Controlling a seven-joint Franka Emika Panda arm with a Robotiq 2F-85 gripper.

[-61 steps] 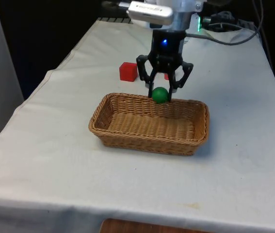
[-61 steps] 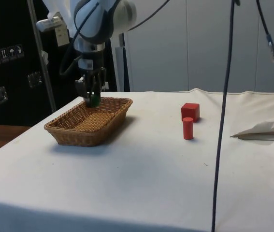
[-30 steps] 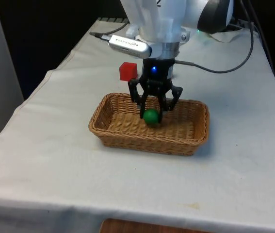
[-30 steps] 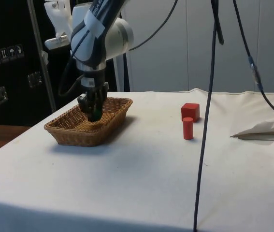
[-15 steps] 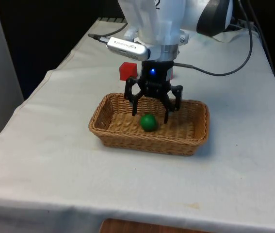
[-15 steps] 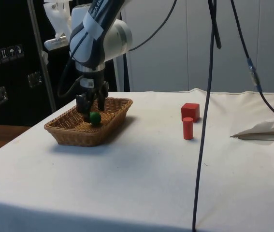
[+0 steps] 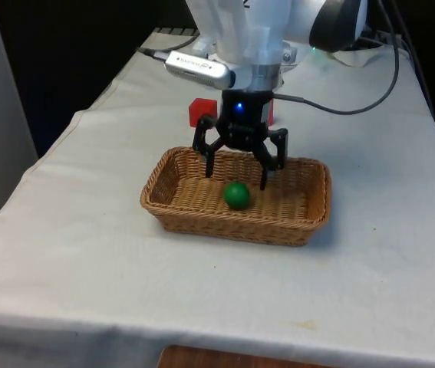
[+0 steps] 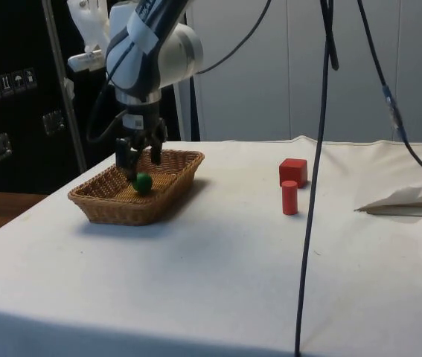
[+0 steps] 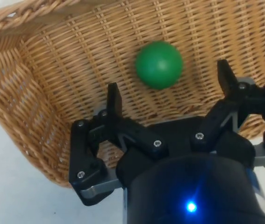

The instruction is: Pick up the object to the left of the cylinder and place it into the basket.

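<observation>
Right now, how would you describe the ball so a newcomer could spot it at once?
Find the wicker basket on the white cloth, with the open gripper just above it. The ball lies loose on the basket's floor, touching neither finger. It is the one green, round thing here; the block and cylinder outside the basket are both red.

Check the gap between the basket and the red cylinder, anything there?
Nothing: in the side view only bare white cloth lies between the basket and the red cylinder.
</observation>
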